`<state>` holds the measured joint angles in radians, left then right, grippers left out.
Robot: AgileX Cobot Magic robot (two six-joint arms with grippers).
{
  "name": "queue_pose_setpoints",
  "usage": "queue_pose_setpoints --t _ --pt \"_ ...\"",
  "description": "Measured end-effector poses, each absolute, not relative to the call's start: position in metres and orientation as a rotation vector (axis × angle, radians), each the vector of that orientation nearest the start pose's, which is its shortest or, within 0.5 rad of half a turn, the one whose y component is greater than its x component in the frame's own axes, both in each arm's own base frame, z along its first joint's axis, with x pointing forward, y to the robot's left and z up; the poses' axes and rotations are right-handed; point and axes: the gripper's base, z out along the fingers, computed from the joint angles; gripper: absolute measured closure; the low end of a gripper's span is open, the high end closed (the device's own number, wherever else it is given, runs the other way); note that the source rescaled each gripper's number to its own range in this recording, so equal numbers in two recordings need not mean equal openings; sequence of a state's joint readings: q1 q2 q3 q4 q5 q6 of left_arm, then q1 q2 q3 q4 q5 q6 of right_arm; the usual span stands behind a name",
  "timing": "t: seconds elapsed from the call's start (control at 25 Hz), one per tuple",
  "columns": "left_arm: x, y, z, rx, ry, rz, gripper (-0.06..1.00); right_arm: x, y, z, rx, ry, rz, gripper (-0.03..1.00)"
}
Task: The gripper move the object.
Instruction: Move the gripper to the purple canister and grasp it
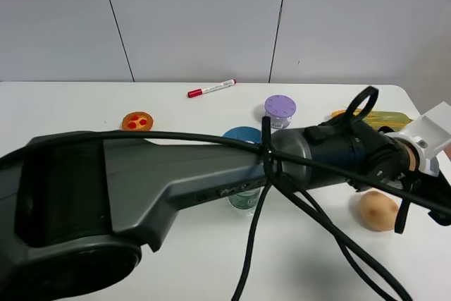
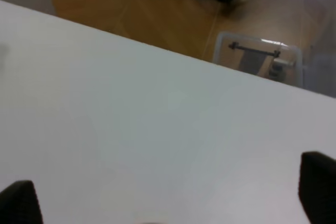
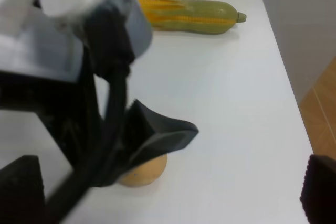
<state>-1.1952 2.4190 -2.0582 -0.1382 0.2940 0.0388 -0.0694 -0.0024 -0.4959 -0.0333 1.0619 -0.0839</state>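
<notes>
Jar: the little clear jar (image 1: 280, 111) with the lavender dotted lid stands upright on the white desk (image 1: 63, 107), toward the back, roughly mid-desk. Nothing is gripping it.

Jar's neighbours: the blue bowl (image 1: 242, 134) is just beside it on the near-left, half hidden by the arm. The red marker (image 1: 211, 89) lies further back on the left. The orange cup (image 1: 137, 121) with red dots is well apart, over on the left.

Left arm: the big dark grey left arm (image 1: 176, 174) comes in from the lower left of the high view and reaches right across the middle. It passes in front of the jar, and its white block ends up at the desk's right side.

Left tool: the left tool (image 2: 168, 200) is spread wide, with a black tip in each lower corner of its wrist view. There's only bare desk between them, and it's well apart from the jar. Past the desk edge there's wood floor and a clear plastic box (image 2: 260, 59).

Right tool: the right tool (image 3: 168, 192) is spread wide too, gripping nothing. Its camera is mostly looking at the other arm's white block and black cabling.

Right side stuff: a corn cob (image 3: 189, 14) in its green husk lies near the desk's right edge. A tan round potato (image 3: 144, 171) sits on the desk, partly tucked behind the left arm's black parts.
</notes>
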Motion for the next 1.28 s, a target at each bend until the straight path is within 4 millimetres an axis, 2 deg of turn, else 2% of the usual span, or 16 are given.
queue_pose_setpoints --t 0.08,0.4,0.52,0.76,0.96,1.12,1.28 --pt "0.207 -0.518 0.187 1.221 1.933 -0.744 -0.06 -0.005 -0.002 0.276 -0.013 2.049 -0.135 -0.03" --pt "0.227 -0.492 0.172 1.349 2.134 -0.573 -0.06 -0.005 -0.002 0.276 -0.013 2.049 -0.135 -0.03" --pt "0.241 -0.478 0.178 1.366 2.178 -0.499 -0.06 -0.005 -0.002 0.276 -0.013 2.049 -0.135 -0.03" --pt "0.299 -0.443 0.214 1.159 2.151 -0.492 -0.06 -0.005 -0.002 0.276 -0.013 2.049 -0.135 -0.03" --pt "0.346 -0.421 0.222 0.917 2.095 -0.539 -0.06 -0.005 -0.002 0.276 -0.013 2.049 -0.135 -0.03" --pt "0.375 -0.407 0.218 0.797 2.033 -0.552 -0.06 -0.005 -0.002 0.276 -0.013 2.049 -0.135 -0.03" --pt "0.394 -0.401 0.191 0.749 2.019 -0.539 -0.06 -0.005 -0.002 0.276 -0.013 2.049 -0.135 -0.03"
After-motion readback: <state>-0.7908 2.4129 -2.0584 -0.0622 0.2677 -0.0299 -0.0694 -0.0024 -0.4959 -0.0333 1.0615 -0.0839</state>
